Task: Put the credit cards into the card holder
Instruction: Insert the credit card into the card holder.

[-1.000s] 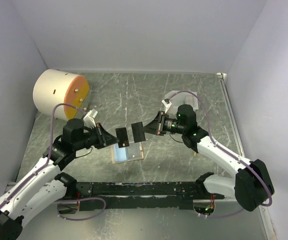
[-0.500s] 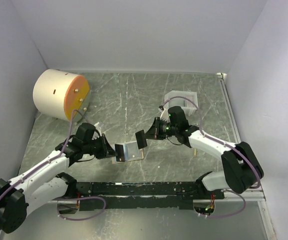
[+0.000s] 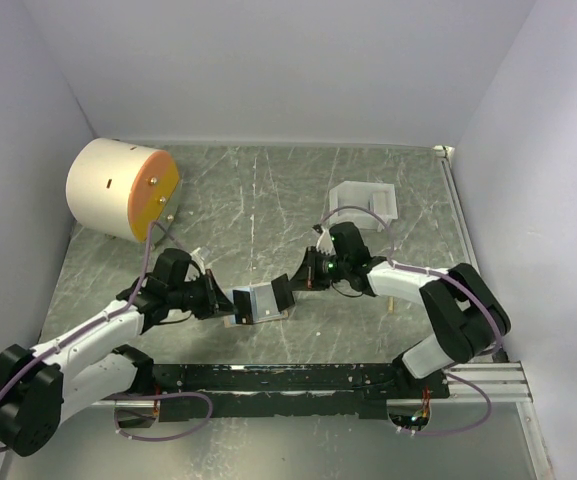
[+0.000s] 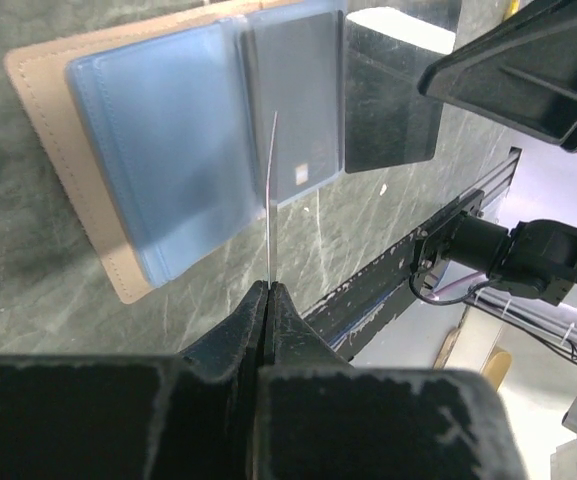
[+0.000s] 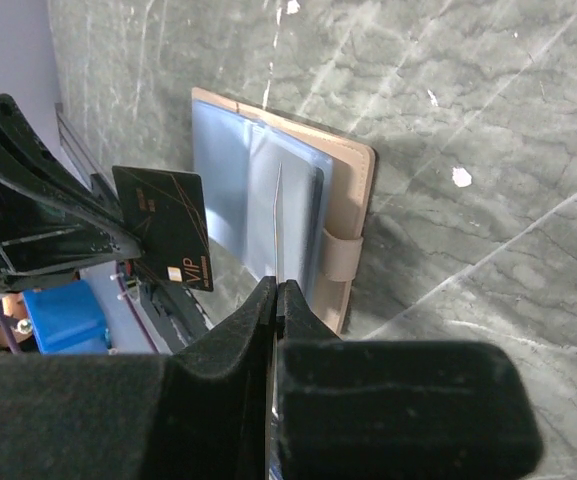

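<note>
The card holder (image 3: 264,302) lies open on the table, tan outside (image 4: 38,90) (image 5: 356,190), pale blue pockets (image 4: 158,150) up. My left gripper (image 3: 225,301) (image 4: 268,288) is shut on a black credit card (image 3: 243,305) (image 5: 168,225), seen edge-on as a thin line (image 4: 270,200) over the holder's middle. My right gripper (image 3: 301,279) (image 5: 276,285) is shut on a second dark credit card (image 3: 283,291) (image 4: 388,110), its edge (image 5: 278,215) over the pockets. A greyish card face (image 4: 298,110) shows in one pocket.
A big cream cylinder with an orange face (image 3: 118,190) lies at the back left. A white tray (image 3: 365,200) stands behind the right arm. The black base rail (image 3: 288,378) runs along the near edge. Walls close in on three sides.
Both arms have come almost straight down with their cards. The two cards, held apart above the holder a second ago, now meet it from the left and the right.
</note>
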`<state>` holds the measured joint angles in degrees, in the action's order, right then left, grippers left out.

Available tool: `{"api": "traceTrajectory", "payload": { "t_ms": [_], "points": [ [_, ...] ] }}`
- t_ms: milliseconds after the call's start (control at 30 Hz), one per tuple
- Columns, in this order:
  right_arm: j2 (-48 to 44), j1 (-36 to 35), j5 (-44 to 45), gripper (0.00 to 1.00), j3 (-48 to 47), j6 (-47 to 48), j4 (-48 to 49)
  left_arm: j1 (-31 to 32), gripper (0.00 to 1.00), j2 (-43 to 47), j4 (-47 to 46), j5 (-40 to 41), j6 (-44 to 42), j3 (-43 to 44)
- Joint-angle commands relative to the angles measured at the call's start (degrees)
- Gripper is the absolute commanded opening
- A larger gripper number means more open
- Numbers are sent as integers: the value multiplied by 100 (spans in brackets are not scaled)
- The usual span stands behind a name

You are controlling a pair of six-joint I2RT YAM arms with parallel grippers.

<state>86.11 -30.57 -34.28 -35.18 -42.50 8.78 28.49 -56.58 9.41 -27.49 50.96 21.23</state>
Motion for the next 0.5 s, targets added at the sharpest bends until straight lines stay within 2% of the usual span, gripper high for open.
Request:
{"api": "traceTrajectory", "payload": {
  "t_ms": [0, 133, 467],
  "points": [
    [187, -40, -103, 0, 85, 168, 298, -213, 7, -164, -410, -264, -98, -95],
    [333, -37, 163, 0, 99, 378, 60, -429, 7, -315, -747, -605, -82, -196],
    [414, -38, 283, 0, 219, 462, 62, -467, 7, -658, -1197, -837, -107, -190]
  ]
}}
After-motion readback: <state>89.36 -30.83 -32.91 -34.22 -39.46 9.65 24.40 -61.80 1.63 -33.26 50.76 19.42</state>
